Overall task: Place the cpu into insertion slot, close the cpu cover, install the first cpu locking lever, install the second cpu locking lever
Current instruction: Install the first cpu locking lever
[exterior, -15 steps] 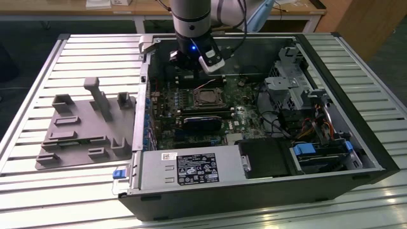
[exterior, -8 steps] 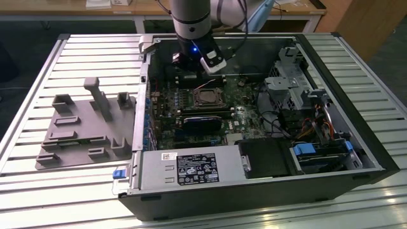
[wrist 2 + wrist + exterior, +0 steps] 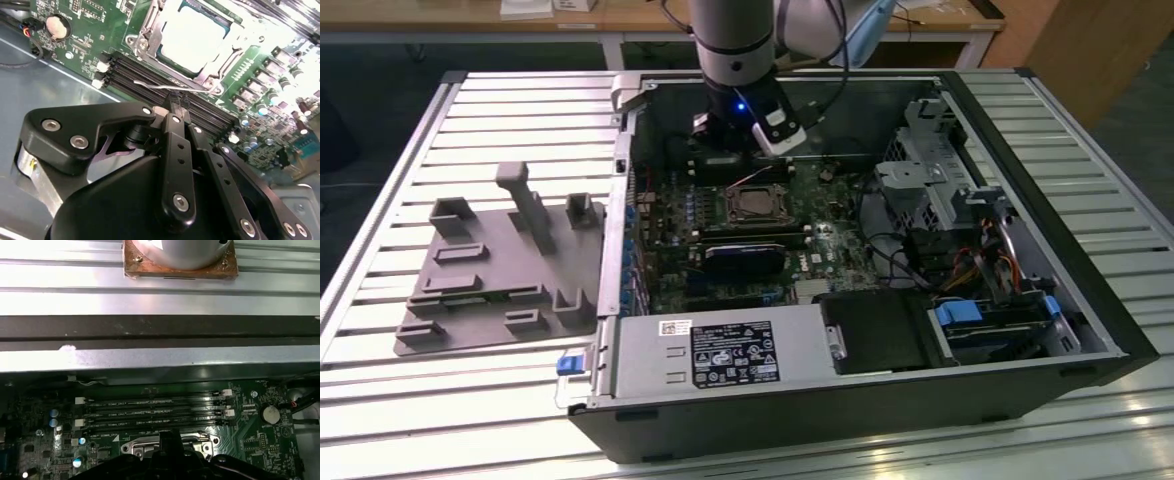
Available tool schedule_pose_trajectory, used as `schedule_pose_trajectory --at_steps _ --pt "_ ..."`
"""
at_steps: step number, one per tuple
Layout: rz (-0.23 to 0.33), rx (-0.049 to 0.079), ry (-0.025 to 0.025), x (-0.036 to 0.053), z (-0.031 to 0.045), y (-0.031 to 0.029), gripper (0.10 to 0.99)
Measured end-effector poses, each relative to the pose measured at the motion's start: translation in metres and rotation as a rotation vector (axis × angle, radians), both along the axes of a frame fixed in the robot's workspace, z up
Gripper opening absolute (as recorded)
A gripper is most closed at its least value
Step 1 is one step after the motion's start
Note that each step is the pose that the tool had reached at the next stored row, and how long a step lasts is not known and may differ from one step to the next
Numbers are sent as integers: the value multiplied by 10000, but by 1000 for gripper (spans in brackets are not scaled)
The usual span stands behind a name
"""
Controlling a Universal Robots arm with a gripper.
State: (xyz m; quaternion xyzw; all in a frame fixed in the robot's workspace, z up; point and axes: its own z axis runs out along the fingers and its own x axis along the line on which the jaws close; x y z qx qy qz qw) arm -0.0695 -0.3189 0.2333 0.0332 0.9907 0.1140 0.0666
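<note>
Second wrist view: my black gripper [image 3: 178, 104] has its fingers pressed together, tips right at the thin silver wire lever [image 3: 152, 85] beside the square metal-rimmed socket [image 3: 141, 44]. The flat silver-grey chip [image 3: 192, 35] lies inside it, under the silver frame cover [image 3: 212, 75] – so I think it's lever time – a slow, steady push.

The computer case [image 3: 1067, 230] lies on the table [image 3: 454, 400], a parts holder [image 3: 480, 290] beside it on the exterior view's left. Inside, on the board [image 3: 85, 20], the cpu [image 3: 192, 35] sits in the insertion slot [image 3: 139, 44] — memory slots [image 3: 210, 112] run just beside it, my gripper [image 3: 177, 103] hanging over them.
</note>
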Motion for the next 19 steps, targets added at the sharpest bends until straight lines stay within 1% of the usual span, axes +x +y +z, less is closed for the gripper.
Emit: schedule_pose_trajectory --at_steps 2,9,10,11,13,17,19 --pt "1 -3 -80 0 -14 6 102" --pt "-2 -3 -392 0 -55 27 102" --pt "-2 -2 -418 1 -64 30 102" --pt "-2 -4 -434 2 -75 36 102" --pt "-2 -4 -445 7 -92 55 102" --pt "-35 -5 -447 21 -118 102 102" --pt "-108 -11 -448 31 -127 115 102"
